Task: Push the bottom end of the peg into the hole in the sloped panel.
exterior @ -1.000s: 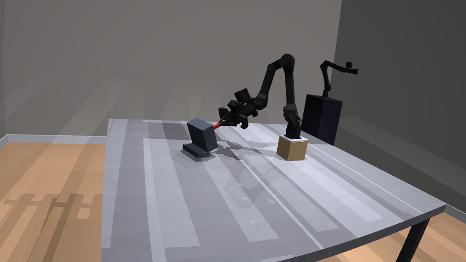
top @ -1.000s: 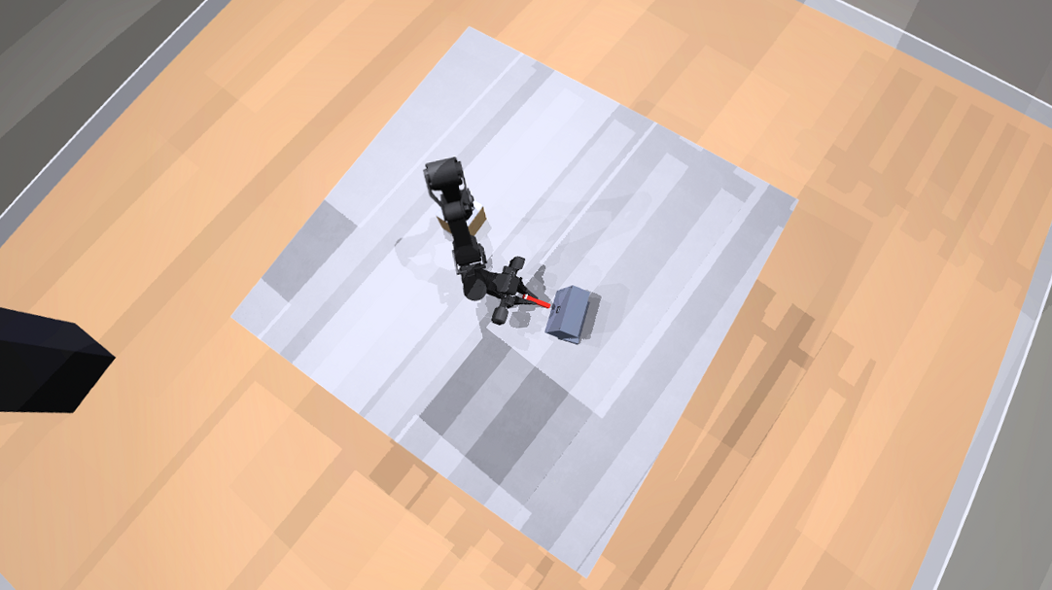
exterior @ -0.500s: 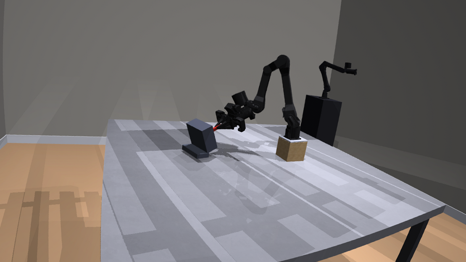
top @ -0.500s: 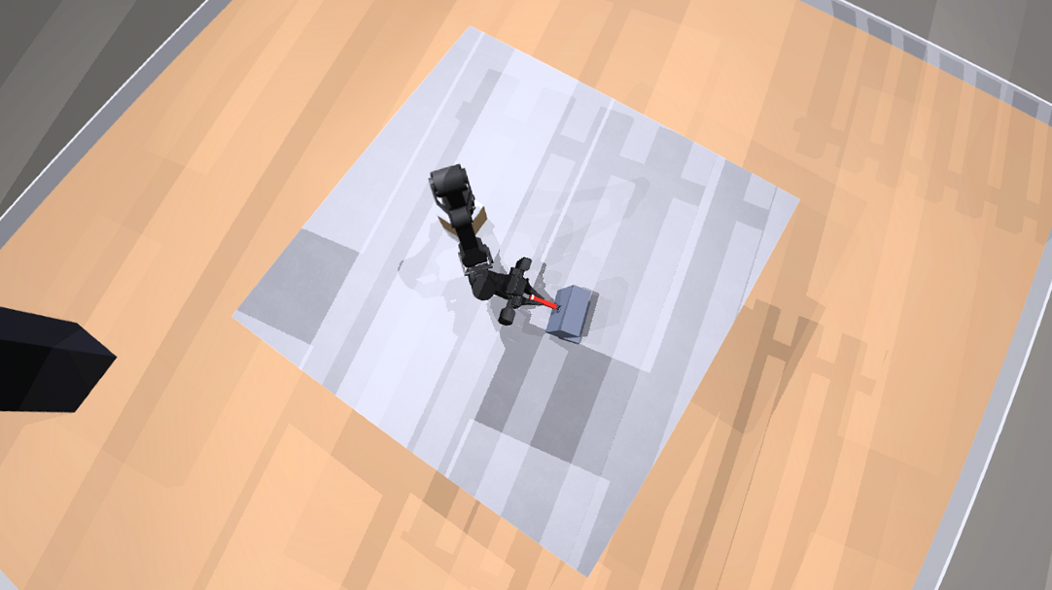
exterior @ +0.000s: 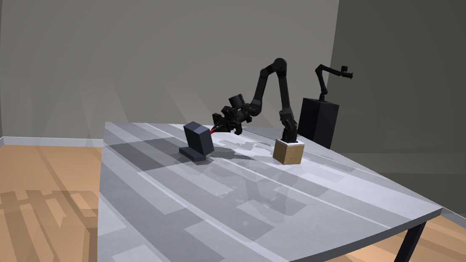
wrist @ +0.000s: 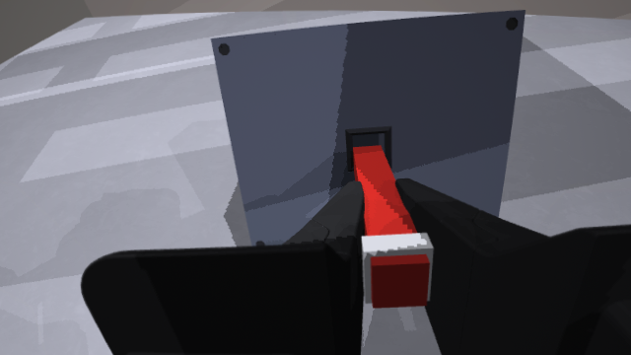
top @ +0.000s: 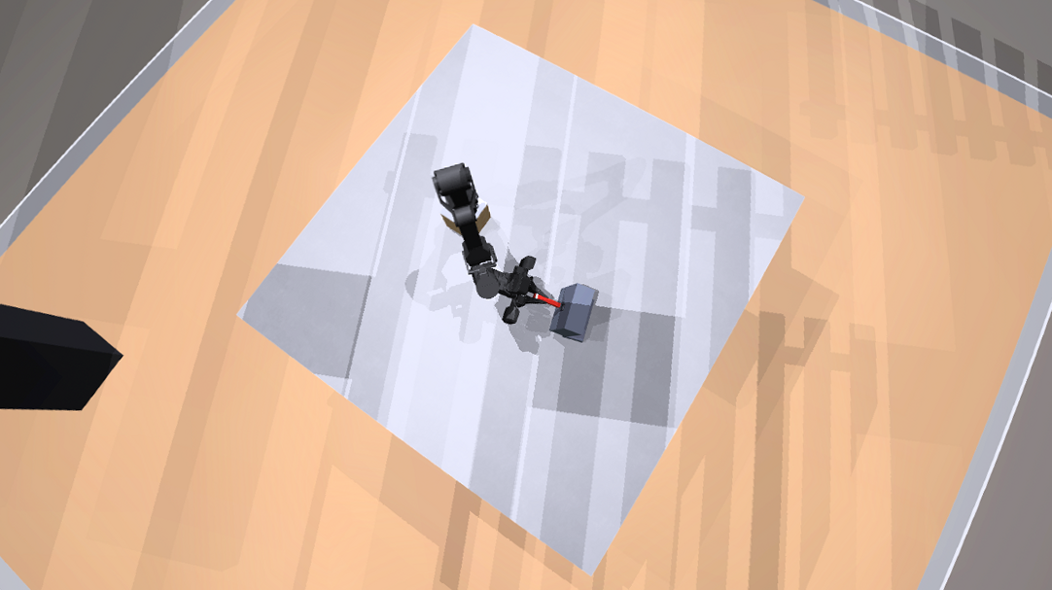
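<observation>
The red square peg (top: 548, 300) (exterior: 212, 130) (wrist: 382, 197) has a white band near its rear end. My gripper (top: 541, 295) (exterior: 216, 128) (wrist: 378, 193) is shut on it, a finger on either side, and holds it off the table, pointing at the panel. The blue-grey sloped panel (top: 574, 312) (exterior: 199, 140) (wrist: 286, 99) stands in front of the fingers. Its square hole (wrist: 369, 131) has a dark rim. In the wrist view the peg's far end overlaps the lower part of the hole, and the hole's upper part shows above it. Whether the tip is inside the rim, I cannot tell.
The panel's low foot (exterior: 192, 154) rests on the grey table (top: 475, 438) (exterior: 184, 247). The arm's base stands on a wooden block (top: 469, 222) (exterior: 288, 155). A second arm on a black pedestal (exterior: 318, 122) stands beyond the table.
</observation>
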Tool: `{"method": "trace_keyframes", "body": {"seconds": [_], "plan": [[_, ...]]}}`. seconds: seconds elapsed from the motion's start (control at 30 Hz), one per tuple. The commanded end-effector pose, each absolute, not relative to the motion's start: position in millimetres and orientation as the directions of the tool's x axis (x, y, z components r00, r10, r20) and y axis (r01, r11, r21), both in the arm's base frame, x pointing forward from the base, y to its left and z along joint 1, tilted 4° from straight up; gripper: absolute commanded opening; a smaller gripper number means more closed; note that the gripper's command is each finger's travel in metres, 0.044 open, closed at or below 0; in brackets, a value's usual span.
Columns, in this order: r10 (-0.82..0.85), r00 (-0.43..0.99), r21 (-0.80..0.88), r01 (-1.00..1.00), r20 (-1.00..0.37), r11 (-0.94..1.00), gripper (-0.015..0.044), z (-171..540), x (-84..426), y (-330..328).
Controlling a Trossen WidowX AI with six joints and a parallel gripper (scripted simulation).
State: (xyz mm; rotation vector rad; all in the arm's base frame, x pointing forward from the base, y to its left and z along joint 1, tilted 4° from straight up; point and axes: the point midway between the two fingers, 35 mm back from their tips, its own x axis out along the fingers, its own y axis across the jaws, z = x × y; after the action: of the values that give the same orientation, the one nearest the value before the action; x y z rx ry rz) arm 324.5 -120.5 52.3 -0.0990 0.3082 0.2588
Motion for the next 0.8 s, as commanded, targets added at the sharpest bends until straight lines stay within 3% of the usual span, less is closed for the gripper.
{"method": "trace_keyframes", "body": {"seconds": [0.0, 0.77], "plan": [[0.238, 0.919, -0.055, -0.268, -0.314, 0.962, 0.0, 51.6, 323.9, -119.9], [0.238, 0.919, -0.055, -0.268, -0.313, 0.962, 0.0, 53.8, 329.1, -122.4]]}}
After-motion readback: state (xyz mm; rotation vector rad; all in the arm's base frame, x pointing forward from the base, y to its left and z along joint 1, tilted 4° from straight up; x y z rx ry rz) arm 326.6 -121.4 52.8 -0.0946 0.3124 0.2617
